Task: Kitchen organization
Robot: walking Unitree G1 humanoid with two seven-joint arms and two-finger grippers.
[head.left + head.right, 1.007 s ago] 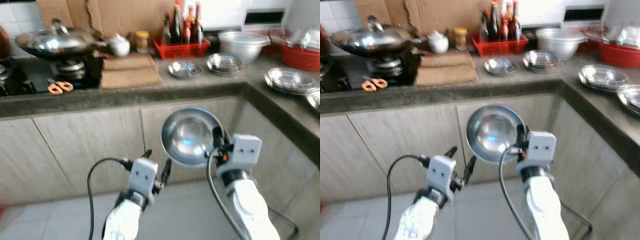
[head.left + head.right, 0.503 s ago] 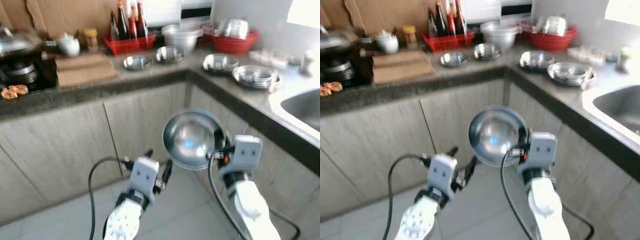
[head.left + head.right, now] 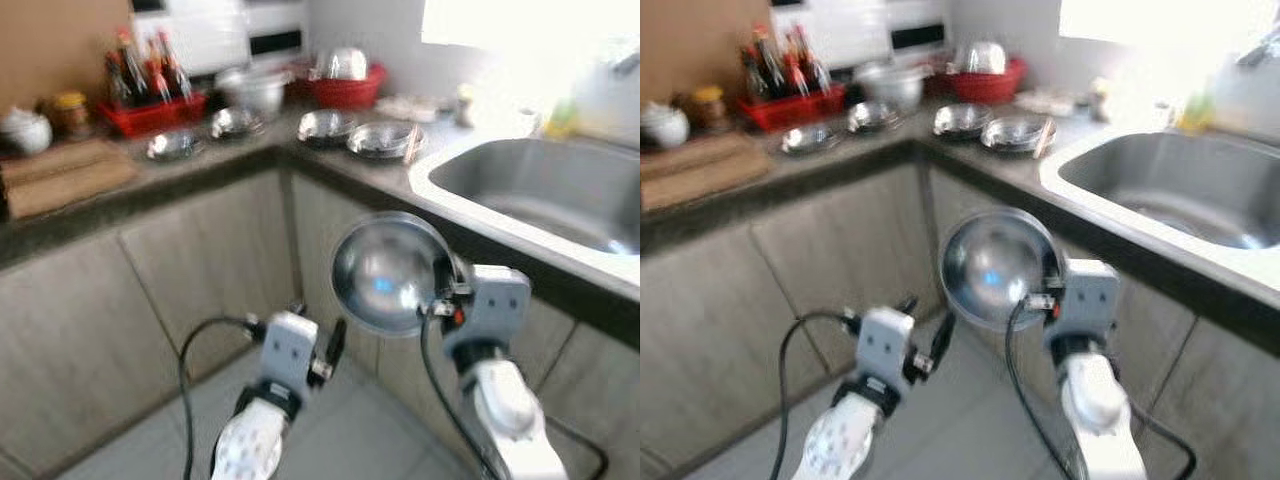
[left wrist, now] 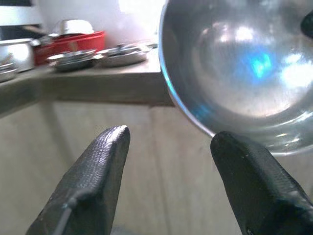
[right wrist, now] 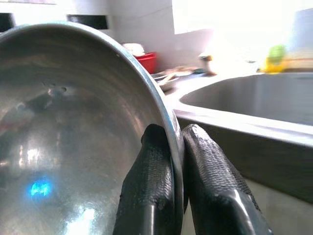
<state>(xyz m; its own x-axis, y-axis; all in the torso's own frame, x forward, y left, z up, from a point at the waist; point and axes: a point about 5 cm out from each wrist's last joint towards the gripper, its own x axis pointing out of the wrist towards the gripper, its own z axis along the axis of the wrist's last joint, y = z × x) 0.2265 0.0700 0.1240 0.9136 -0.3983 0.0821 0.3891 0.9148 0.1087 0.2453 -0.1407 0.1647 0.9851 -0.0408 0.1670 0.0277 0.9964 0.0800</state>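
The right gripper is clamped on the rim of one steel bowl, a finger on each side of the wall, so the bowl stands on edge with its hollow facing the robot, carried in the air in front of the cabinets and at about counter-top height, probably because a thin rim is the only part those fingers can pinch; the left gripper hangs beside and a little below it with its fingers spread and nothing between them, free to help; the sink lies near to the right, likely the bowl's destination; on the counter, set along the corner within reach, I count about four stacks of steel plates, though blur makes that uncertain, one large bowl, one red basin with a dish upturned in it, one red tray of several bottles, one white teapot and one jar.
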